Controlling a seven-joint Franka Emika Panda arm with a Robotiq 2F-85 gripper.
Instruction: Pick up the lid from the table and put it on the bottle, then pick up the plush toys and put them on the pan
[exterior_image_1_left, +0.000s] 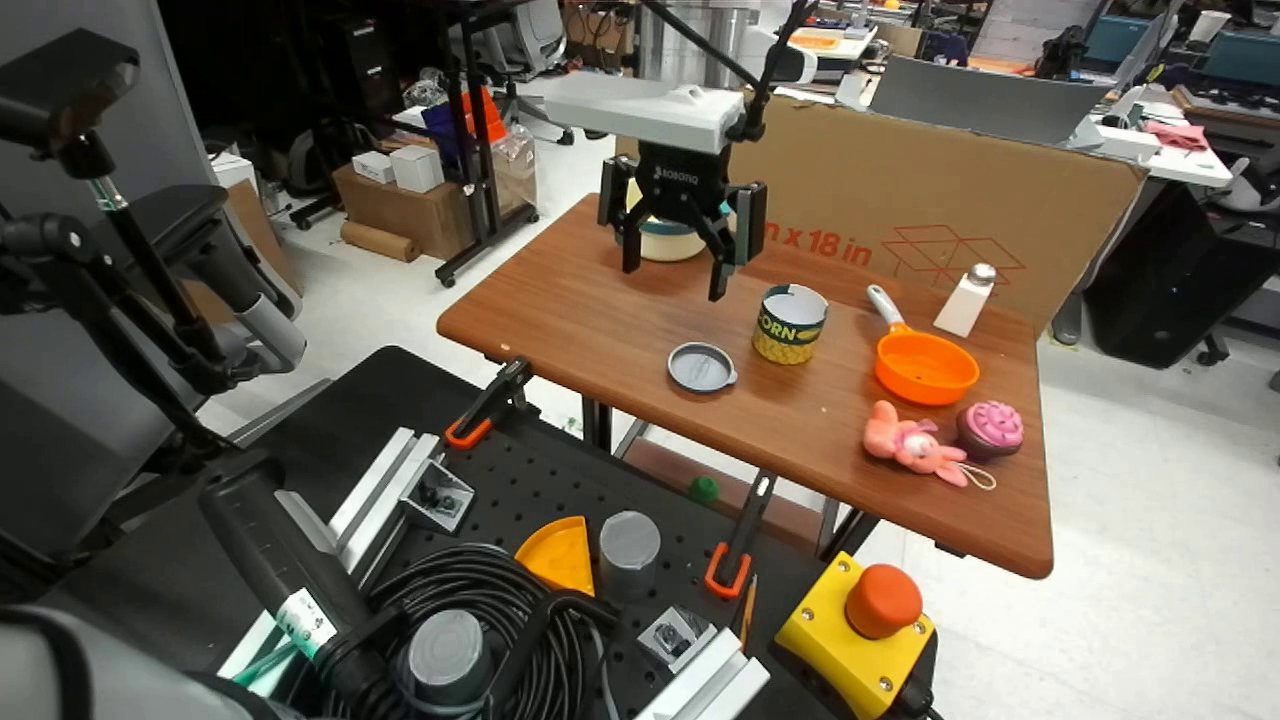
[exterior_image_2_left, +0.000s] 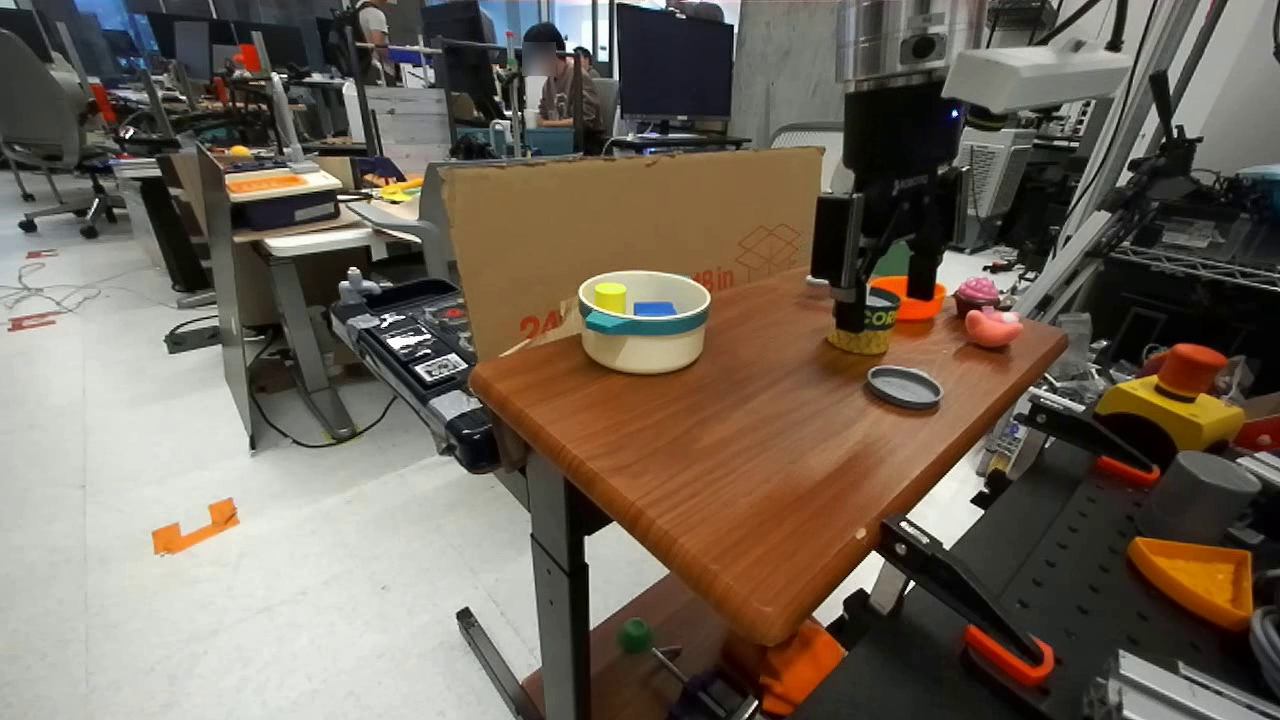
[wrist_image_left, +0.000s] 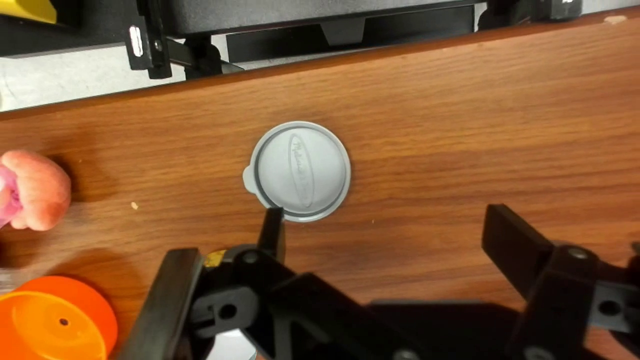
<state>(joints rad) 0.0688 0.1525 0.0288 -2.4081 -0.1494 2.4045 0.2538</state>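
Brown wooden table (exterior_image_1_left: 590, 315), left to right in an exterior view: one teal-banded cream bowl (exterior_image_1_left: 670, 247); one black two-fingered claw (exterior_image_1_left: 675, 278) hanging above, spread wide; one flat round grey lid (exterior_image_1_left: 701, 368) on the table; one stubby yellow-and-green jar (exterior_image_1_left: 790, 335); one round orange pan (exterior_image_1_left: 926, 372); two plush toys near it, salmon rabbit (exterior_image_1_left: 912, 445) and magenta cupcake (exterior_image_1_left: 990, 430).

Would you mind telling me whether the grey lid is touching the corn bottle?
Apart. In an exterior view, a strip of the brown table shows plainly between the lid and the base of the bottle.
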